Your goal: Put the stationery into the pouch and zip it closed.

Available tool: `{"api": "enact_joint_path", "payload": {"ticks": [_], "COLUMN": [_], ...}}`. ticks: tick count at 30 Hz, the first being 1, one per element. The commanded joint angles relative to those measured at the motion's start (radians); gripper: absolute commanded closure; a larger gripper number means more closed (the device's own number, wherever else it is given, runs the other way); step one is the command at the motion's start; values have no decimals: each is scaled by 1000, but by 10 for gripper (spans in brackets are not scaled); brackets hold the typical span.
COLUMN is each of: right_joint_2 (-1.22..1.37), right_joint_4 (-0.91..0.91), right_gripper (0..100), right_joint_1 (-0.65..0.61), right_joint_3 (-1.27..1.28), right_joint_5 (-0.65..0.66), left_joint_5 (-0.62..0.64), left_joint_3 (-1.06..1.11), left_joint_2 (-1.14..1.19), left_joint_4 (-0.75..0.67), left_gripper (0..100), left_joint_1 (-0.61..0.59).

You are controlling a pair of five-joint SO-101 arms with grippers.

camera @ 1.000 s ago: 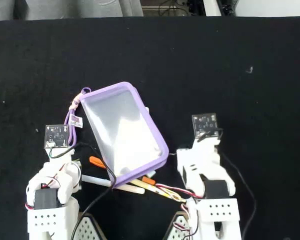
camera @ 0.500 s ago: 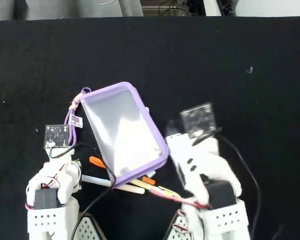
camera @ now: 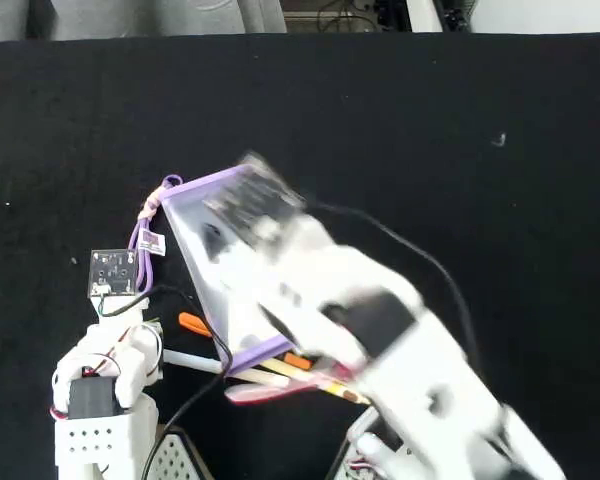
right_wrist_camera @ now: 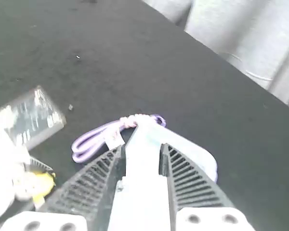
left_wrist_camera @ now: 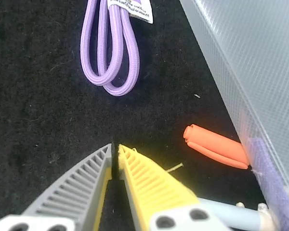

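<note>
Pouch (camera: pixel 186 215): flat at mid-table, with stationery (camera: pixel 270 375) poking from under its near edge, so probably nothing is packed yet.
Right claw (right_wrist_camera: pixel 141 148): above the pouch's strap end, jaws parted, empty, likely lining up a grip.
Left claw (left_wrist_camera: pixel 115 148): clenched on nothing, parked near the orange pen (left_wrist_camera: pixel 214 147).

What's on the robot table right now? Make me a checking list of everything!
Surface: black tablecloth, flat.
Job's things: purple-edged clear pouch lying flat; orange pen beside it; more pens poking out from under its near edge; purple cord loop at its corner.
Clutter: nothing seen.
Grippers: left gripper shut, empty, near the orange pen; right gripper open above the pouch.
Cables: black cable by the left arm; another along the right arm.
Surroundings: pale curtains behind the table.
</note>
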Motion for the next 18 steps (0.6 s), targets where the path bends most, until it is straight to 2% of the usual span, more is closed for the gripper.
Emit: {"api": "enact_joint_path", "payload": {"ticks": [1,5,12,18], "right_joint_2": [351,662,1107,1411], "right_joint_4": [11,92,288,368], "right_gripper": [878,878,881,881], "right_joint_1": [-35,-41,-46,-44], "right_joint_3": [-285,-556,-1076,-1494], "right_joint_5": [14,75,78,78], "left_joint_5": [-6,-6,-6,-6], "left_joint_3": [24,24,24,24], "left_joint_2": [-5,-5,-5,-5], "left_joint_4": [5,5,5,5], "left_gripper": [970,970,970,970], "left_joint_1": [-1,-1,-1,-1]}}
